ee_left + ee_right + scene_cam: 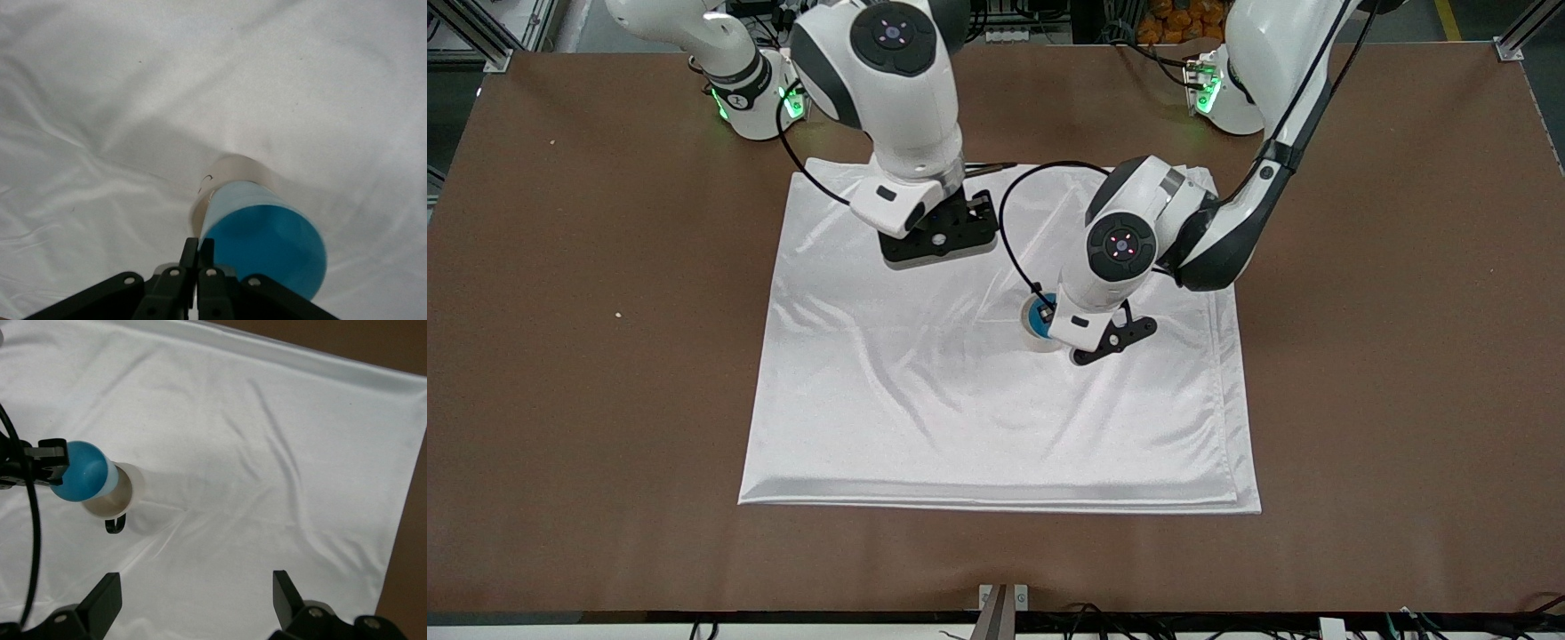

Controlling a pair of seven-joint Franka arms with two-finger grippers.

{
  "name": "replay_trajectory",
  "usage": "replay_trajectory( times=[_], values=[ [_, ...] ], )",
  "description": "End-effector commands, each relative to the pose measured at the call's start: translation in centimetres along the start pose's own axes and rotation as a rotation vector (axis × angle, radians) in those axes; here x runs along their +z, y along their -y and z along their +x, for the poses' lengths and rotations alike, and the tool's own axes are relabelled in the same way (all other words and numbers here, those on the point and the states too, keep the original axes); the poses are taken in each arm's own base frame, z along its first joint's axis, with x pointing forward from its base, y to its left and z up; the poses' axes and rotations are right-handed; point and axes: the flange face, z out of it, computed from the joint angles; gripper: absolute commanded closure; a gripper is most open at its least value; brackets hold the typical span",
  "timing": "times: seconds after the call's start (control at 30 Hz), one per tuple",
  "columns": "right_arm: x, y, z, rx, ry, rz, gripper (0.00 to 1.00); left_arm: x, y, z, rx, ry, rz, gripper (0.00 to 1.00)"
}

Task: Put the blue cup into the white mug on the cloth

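Observation:
The white mug (1039, 343) stands on the cloth (925, 418), its black handle (115, 524) showing in the right wrist view. The blue cup (1039, 315) has its lower part inside the mug (230, 175) and its upper part sticks out above the rim. My left gripper (199, 250) is shut, pinching the wall of the blue cup (267, 247) at its rim. My right gripper (195, 593) hangs open over bare cloth (267, 453) toward the robots' bases, apart from the mug (121, 495) and the cup (80, 472), with nothing between its fingers.
The cloth lies wrinkled on the brown table (1387, 356), which shows all round it. A black cable (1009, 240) loops from the left wrist above the cloth. The right arm's hand (938, 233) stands over the cloth's edge nearest the bases.

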Motion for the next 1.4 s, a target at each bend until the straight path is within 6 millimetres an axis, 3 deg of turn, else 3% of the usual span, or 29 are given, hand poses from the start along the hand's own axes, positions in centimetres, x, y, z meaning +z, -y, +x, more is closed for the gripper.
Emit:
replay_trajectory(
  times=[0.0,0.23,0.53,0.6,0.67,0.7,0.9,1.07,1.23,1.37],
  values=[
    [-3.5,-4.9,-0.3,-0.042,0.014,0.01,0.0,2.0,-0.6,-0.8,-0.01,0.036,0.021,1.0],
    [-6.7,-11.5,-0.1,-0.053,0.045,0.036,0.0,3.8,-1.2,-1.5,0.004,0.05,0.044,1.0],
    [-9.8,-19.6,-0.5,0.034,0.064,0.029,0.0,5.7,-1.2,-1.0,-0.002,0.061,0.055,1.0],
    [-10.1,-20.8,-0.7,0.046,0.079,0.026,0.0,5.7,-1.3,-1.0,-0.003,0.062,0.053,0.73],
    [-10.7,-22.0,-1.0,0.038,0.085,0.026,0.0,5.6,-1.2,-1.0,0.005,0.06,0.052,0.21],
    [-10.8,-22.5,-1.0,0.031,0.086,0.026,0.0,5.5,-1.2,-0.9,0.009,0.06,0.052,0.0],
    [-11.3,-26.5,-1.2,0.066,0.098,0.023,0.0,4.4,-1.1,-0.9,0.01,0.042,0.042,0.0],
    [-11.5,-29.8,-1.1,0.114,0.092,0.024,0.0,1.0,-0.3,0.0,0.008,-0.004,0.012,0.0],
    [-11.4,-33.1,-1.0,0.141,0.087,0.026,0.0,-1.8,2.7,4.2,0.098,-0.072,0.013,0.0],
    [-11.4,-34.6,-1.0,0.157,0.084,0.025,0.0,-3.5,6.4,8.9,0.095,-0.08,-0.006,0.0]
  ],
)
